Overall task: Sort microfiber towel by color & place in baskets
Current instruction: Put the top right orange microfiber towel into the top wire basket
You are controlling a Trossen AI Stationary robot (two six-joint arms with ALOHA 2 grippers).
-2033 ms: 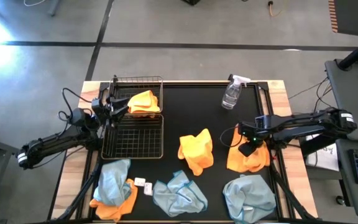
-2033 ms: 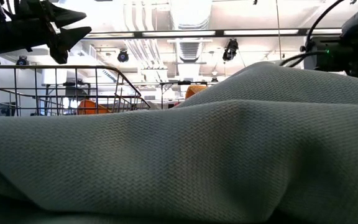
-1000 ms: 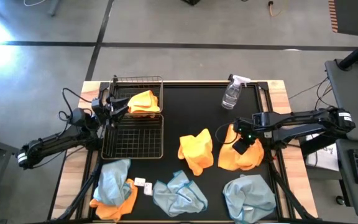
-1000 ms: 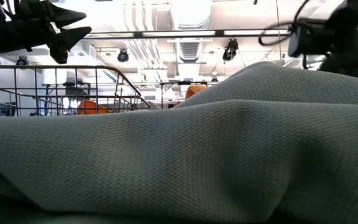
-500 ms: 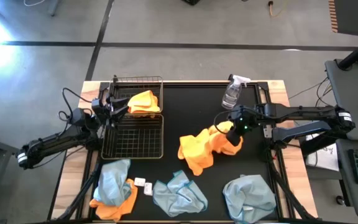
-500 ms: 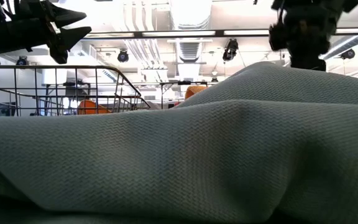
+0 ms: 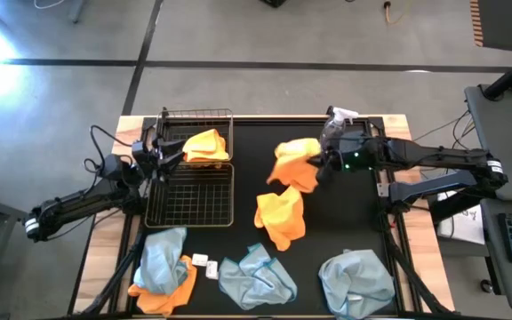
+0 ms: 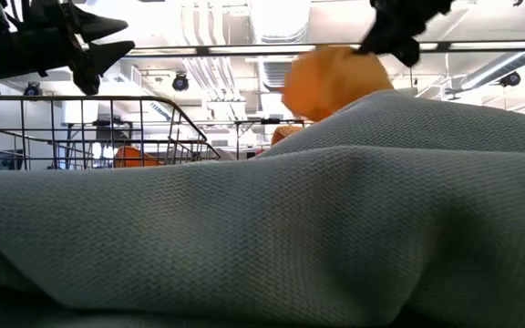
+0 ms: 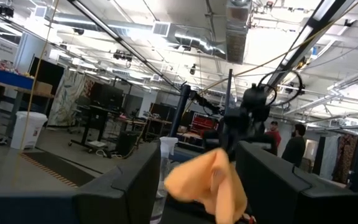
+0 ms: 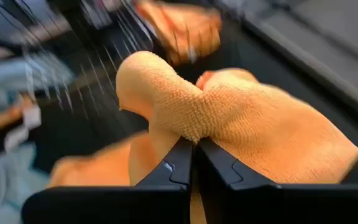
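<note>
My right gripper (image 7: 321, 160) hangs above the far middle of the table, shut on an orange-yellow towel (image 7: 296, 163). My left gripper (image 7: 169, 151) waits open above the seam between the two black wire baskets. The far basket (image 7: 172, 120) holds one orange towel (image 7: 205, 145); the near basket (image 7: 189, 197) shows only bare mesh. A second orange towel (image 7: 280, 216) lies crumpled mid-table. Pale blue-grey towels lie along the near edge (image 7: 256, 277), (image 7: 356, 277). Another blue-grey towel (image 7: 162, 253) rests on an orange one (image 7: 163, 293). One blue-grey towel (image 8: 262, 228) fills most of the low view. My right gripper pinches a bunched fold of the orange towel (image 10: 191, 127) between its two fingers (image 10: 178, 165); how many layers cannot be told. It comes level from the table's right side. The towel is lifted clear and hangs slack below and to the left of the fingers (image 8: 335, 77).
A clear spray bottle (image 7: 341, 116) stands at the far edge, right behind my right gripper. A small white tag (image 7: 204, 263) lies near the blue towels. The black mat (image 7: 363, 222) on the right side lies bare where the towel was.
My right gripper has carried the orange towel from the table's right side up, leftward and toward the far edge. The towel, which lay crumpled on the mat, is now lifted clear and hangs past the mid-table orange towel.
</note>
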